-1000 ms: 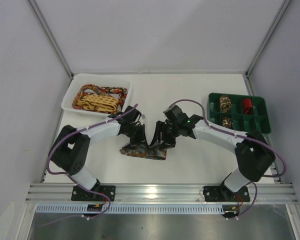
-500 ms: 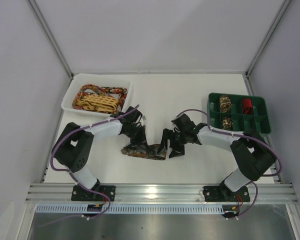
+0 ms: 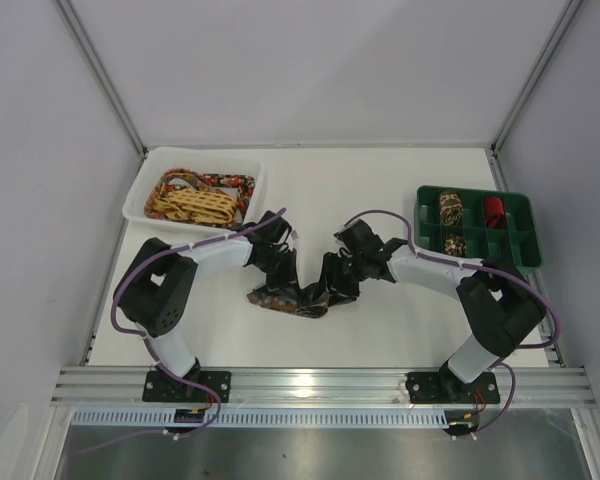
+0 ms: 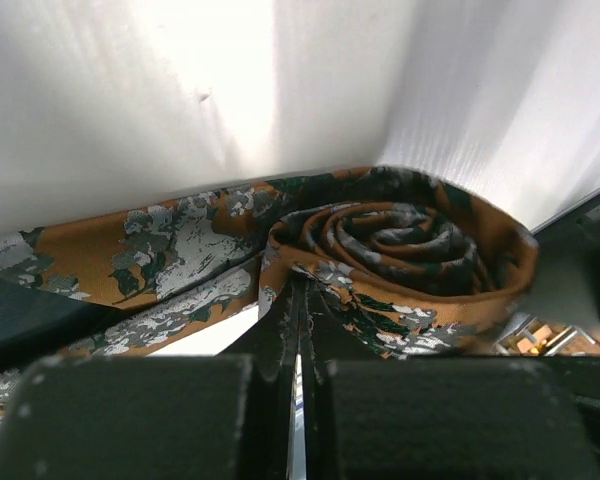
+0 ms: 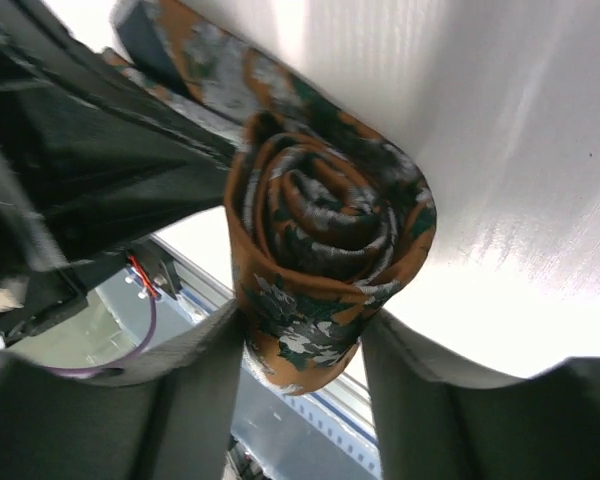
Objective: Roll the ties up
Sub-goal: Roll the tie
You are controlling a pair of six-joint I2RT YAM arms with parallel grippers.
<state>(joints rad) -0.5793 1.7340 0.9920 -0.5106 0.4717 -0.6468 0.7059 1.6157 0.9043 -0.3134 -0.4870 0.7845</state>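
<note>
Right jaws: closing on the rolled coil of the brown tie (image 5: 325, 215).
Left jaws: pressed shut, tips at the coil's edge.
Wrists: right gripper (image 3: 330, 290) and left gripper (image 3: 283, 285) tilt down, facing each other.
Arms: elbows out, forearms angling inward.
Tie: mid-table (image 3: 330, 190), tail flat leftward.

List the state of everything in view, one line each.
brown tie: partly rolled, tail flat.
left claw: shut on the coil.
right claw: closing around the coil.
white bin: holds unrolled ties.
green tray: holds three rolled ties.
</note>
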